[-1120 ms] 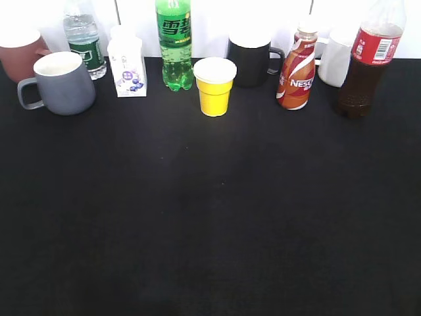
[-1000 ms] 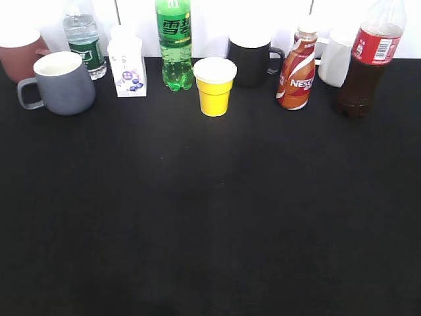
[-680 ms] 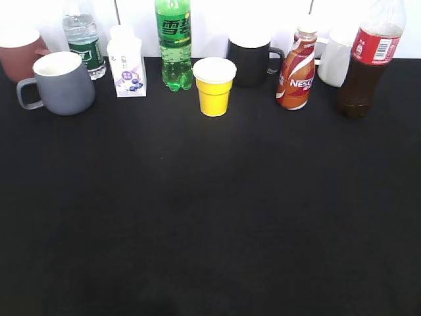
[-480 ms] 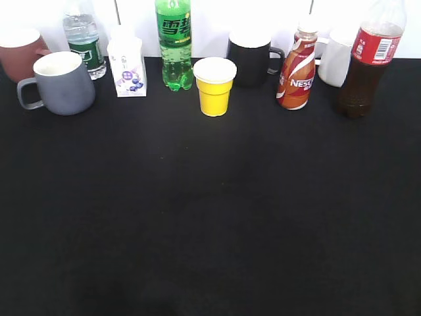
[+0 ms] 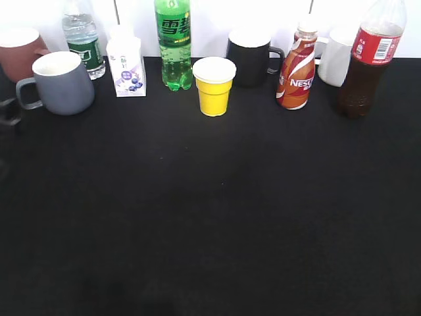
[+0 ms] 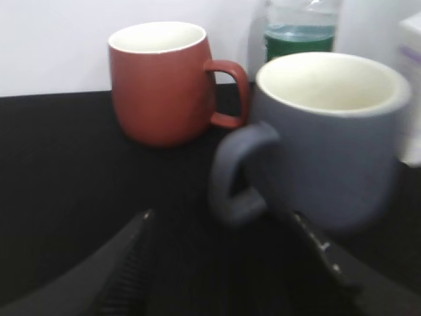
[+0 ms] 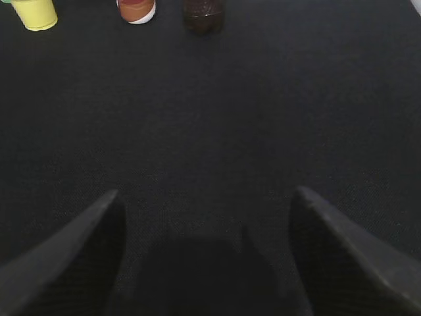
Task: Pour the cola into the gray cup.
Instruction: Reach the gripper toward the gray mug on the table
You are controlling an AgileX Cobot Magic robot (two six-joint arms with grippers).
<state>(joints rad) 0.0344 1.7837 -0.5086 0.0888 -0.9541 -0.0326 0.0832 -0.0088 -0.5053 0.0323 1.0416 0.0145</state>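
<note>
The cola bottle, dark liquid with a red label, stands at the back right; only its base shows in the right wrist view. The gray cup stands at the back left with its handle pointing left. In the left wrist view the gray cup is close ahead, its loop handle just beyond the jaws. My left gripper is open and empty; its tip enters the exterior view at the left edge. My right gripper is open and empty above bare black cloth.
Along the back stand a reddish-brown mug, a water bottle, a small milk carton, a green Sprite bottle, a yellow cup, a black mug, a Nescafe bottle and a white mug.
My left gripper has come into the exterior view at the left edge, next to the gray cup's handle. The objects have not moved.
</note>
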